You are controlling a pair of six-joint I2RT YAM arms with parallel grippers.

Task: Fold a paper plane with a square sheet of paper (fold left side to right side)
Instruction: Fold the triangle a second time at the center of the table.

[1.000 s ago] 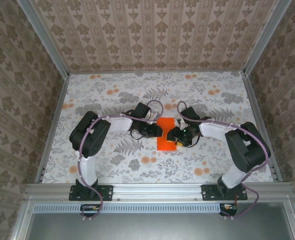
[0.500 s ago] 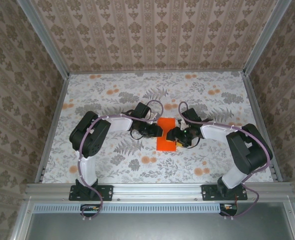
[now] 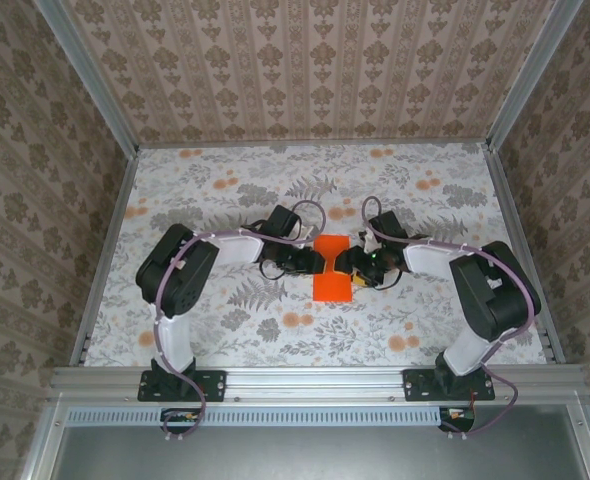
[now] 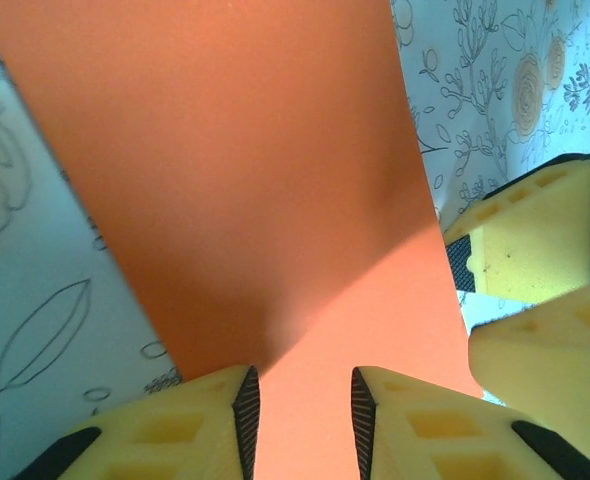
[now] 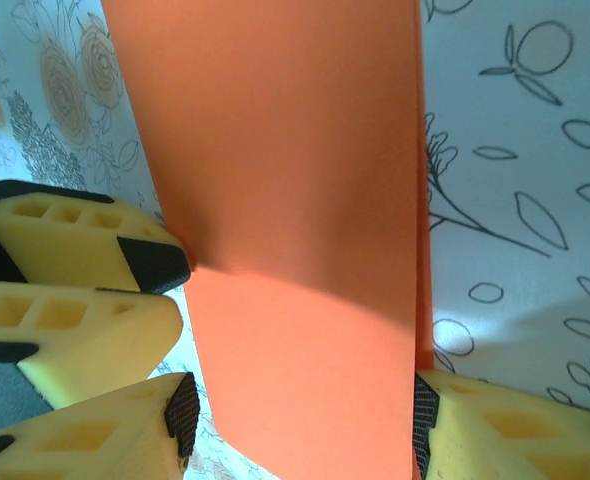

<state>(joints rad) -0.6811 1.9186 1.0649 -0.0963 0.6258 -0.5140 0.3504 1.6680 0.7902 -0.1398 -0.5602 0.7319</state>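
Left gripper (image 4: 303, 400) first: its two yellow foam fingers (image 4: 165, 430) sit just a bit apart with a narrow gap, and the orange sheet (image 4: 245, 150) runs flat under that gap. It doesn't look clamped, though I can't tell if the tips are pressing down on it.

Right gripper (image 5: 300, 415) is spread a lot wider, with one fingertip at each long edge of the sheet (image 5: 295, 200), so it straddles the whole width. There's a thin sliver of a second layer peeking out along the right edge, so the sheet is folded over.

From the top camera, the left gripper (image 3: 310, 262) and right gripper (image 3: 343, 266) come in nose to nose from either side. The sheet (image 3: 333, 285) lies between them as a narrow rectangle, mid-table, with its long side pointing away from the bases. The table (image 3: 225, 190) under it is covered in a printed pattern of ferns and pale orange flowers, with damask wallpaper (image 3: 305, 70) all round.
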